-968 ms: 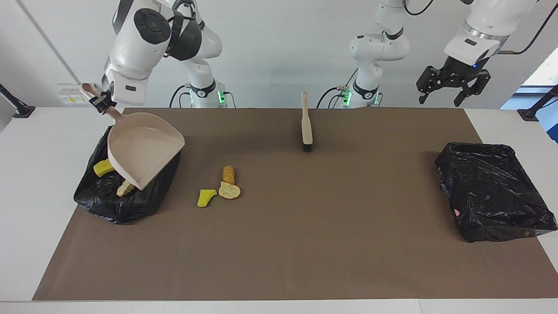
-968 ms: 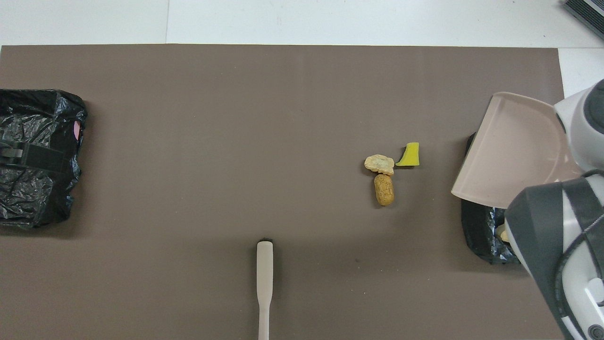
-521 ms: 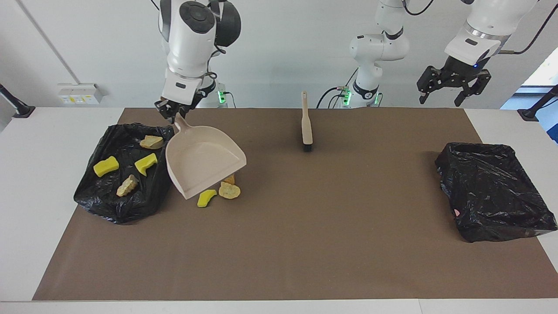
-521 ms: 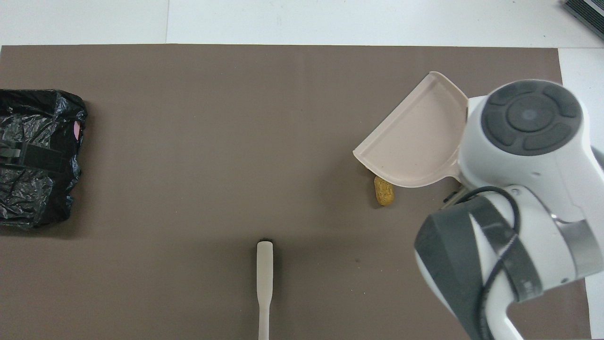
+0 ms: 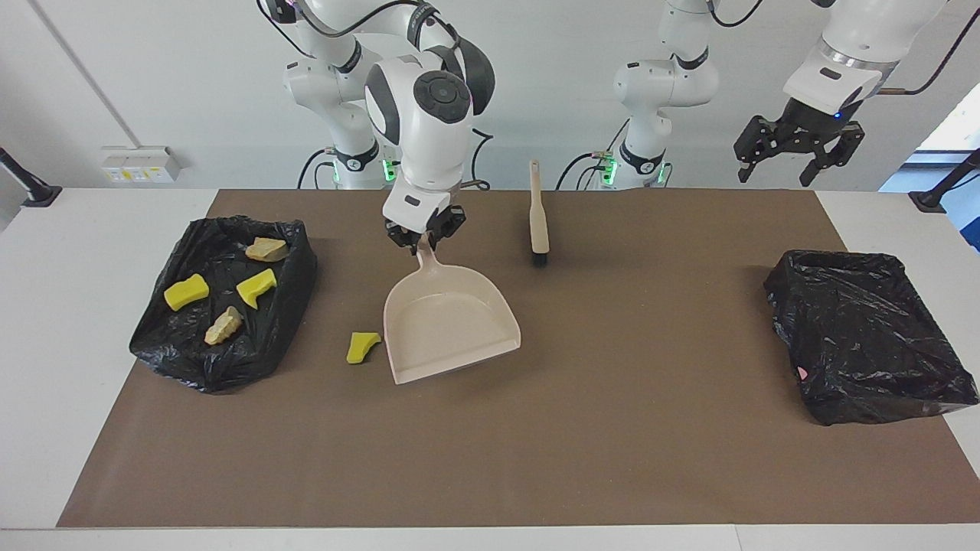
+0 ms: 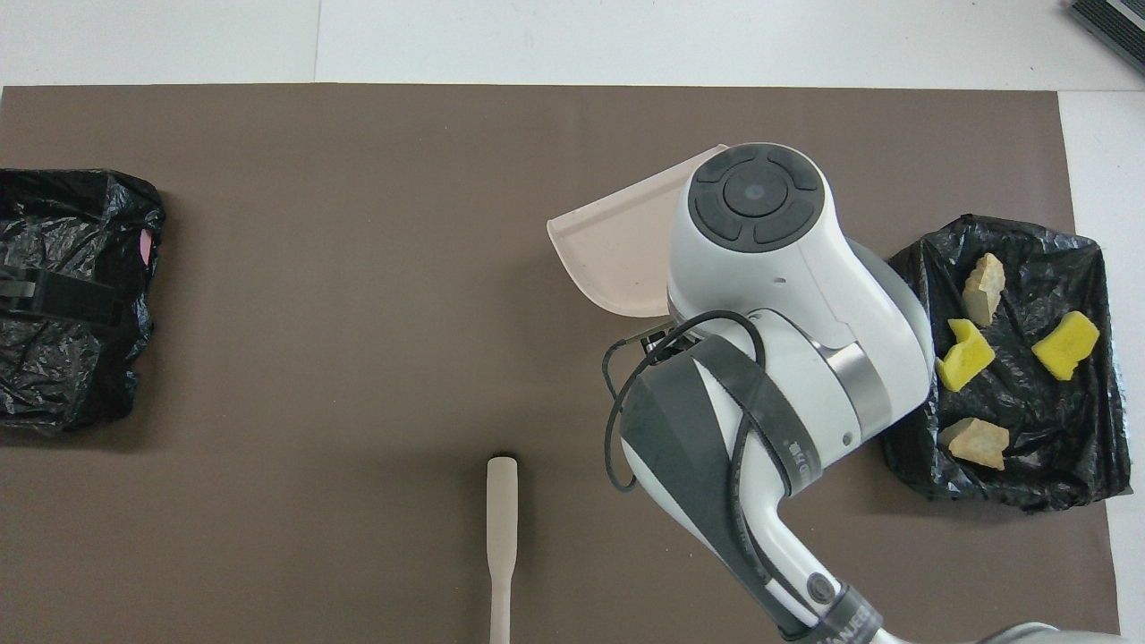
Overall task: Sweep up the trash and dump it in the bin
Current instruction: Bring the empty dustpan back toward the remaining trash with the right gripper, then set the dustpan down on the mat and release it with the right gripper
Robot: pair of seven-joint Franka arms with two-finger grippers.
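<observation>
Holding the dustpan [image 5: 448,325] by its handle, the right hand [image 5: 423,239] is clamped on the stem with the pan hanging low over the middle of the brown mat [image 5: 536,459], mouth turned away from the robots. The left hand [image 5: 796,149] waits in the air over the left arm's end of the mat, its fingers spread apart and empty.

Trash location: four scraps lie in the black bin [image 5: 191,367] at the right arm's end of the tabletop, two yellow sponge bits [image 5: 186,291] and two beige foam chunks [image 5: 223,327]. One yellow scrap [image 5: 361,346] rests on the mat just beside the pan, between pan and bin. Further pieces may lie hidden under the pan; this cannot be confirmed.

Handling judgement: the scraps appear light, soft and compressible, with rough surfaces. They should slide readily under a bristle stroke but may bounce or roll off a tilted pan. Do not pinch them directly; move them with the brush [image 5: 538,218], which lies nearer the robots than the pan. Take the brush by its slim handle, bristle end down.

A second black bin [image 5: 865,337] sits at the left arm's end.
</observation>
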